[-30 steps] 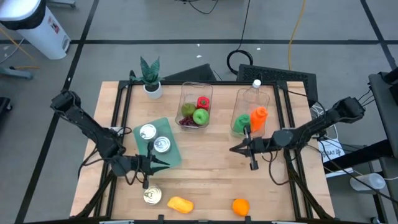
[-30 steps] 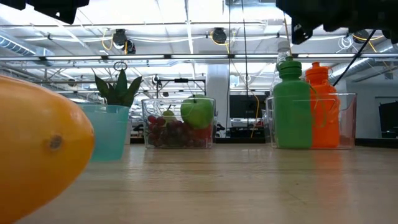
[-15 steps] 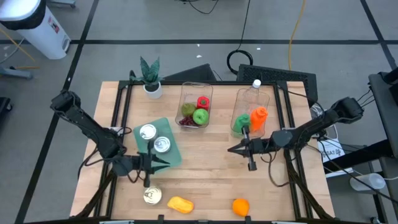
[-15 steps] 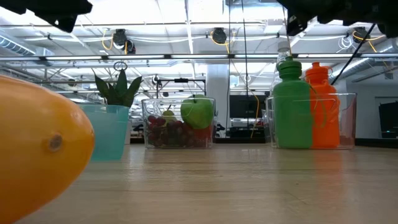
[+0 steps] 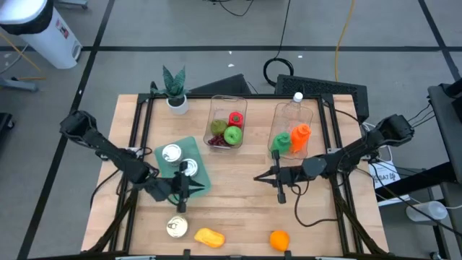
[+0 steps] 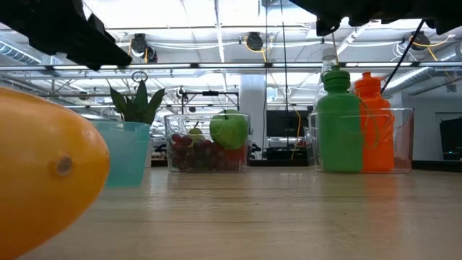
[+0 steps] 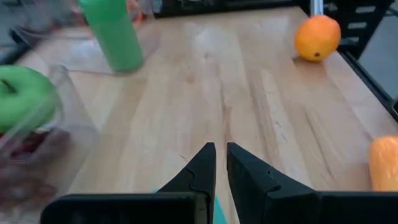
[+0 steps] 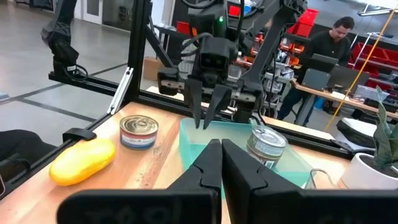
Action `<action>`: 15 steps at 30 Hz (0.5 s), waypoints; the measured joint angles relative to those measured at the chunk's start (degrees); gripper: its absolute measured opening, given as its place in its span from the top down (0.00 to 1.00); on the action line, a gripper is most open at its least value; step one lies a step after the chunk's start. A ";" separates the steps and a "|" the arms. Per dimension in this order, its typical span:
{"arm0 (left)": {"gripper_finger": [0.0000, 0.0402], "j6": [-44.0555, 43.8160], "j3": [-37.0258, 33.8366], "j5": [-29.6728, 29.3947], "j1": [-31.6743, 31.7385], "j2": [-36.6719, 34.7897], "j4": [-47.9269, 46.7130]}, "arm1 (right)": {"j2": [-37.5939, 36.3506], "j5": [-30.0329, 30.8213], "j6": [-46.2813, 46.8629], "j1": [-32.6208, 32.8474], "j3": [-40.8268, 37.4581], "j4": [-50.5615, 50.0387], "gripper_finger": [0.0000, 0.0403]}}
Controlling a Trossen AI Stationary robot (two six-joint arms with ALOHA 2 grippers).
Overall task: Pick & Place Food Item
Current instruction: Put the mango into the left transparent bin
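Fruit lies at the table's front edge: a yellow mango [image 5: 208, 237] and an orange [image 5: 279, 240], with a tin can [image 5: 175, 227] near the mango. The left gripper [image 5: 189, 186] hangs over the teal tray [image 5: 204, 179], fingers almost closed and holding nothing. The right gripper [image 5: 258, 176] is over the bare middle of the table [image 5: 238, 198], clenched and empty.

a robotics lab: black aluminium frame rails [image 8: 133, 62], grey concrete floor [image 5: 216, 29], a person at desks [image 8: 336, 37].
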 joint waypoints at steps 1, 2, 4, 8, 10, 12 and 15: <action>0.88 -0.01 0.00 1.38 0.63 0.32 0.07 | -0.02 0.04 0.00 0.00 0.00 -0.01 1.00; 0.88 -0.09 0.00 2.62 1.17 0.65 0.11 | -0.02 0.04 0.00 0.00 0.00 0.03 1.00; 0.88 -0.20 0.00 5.02 1.93 1.11 0.26 | -0.02 0.02 0.00 0.00 0.00 0.03 1.00; 0.88 0.25 -0.02 9.63 1.91 1.72 3.26 | -0.02 0.00 -0.05 0.00 0.00 0.04 1.00; 0.88 -0.05 -0.02 13.96 1.62 1.77 5.25 | -0.02 0.00 -0.13 0.00 0.00 0.03 1.00; 0.88 -1.19 0.04 17.30 1.00 2.82 7.66 | -0.02 0.00 -0.14 0.00 0.00 0.05 1.00; 0.88 -3.62 -0.09 18.79 -0.91 6.24 8.21 | -0.04 0.00 -0.13 0.00 -0.01 0.16 1.00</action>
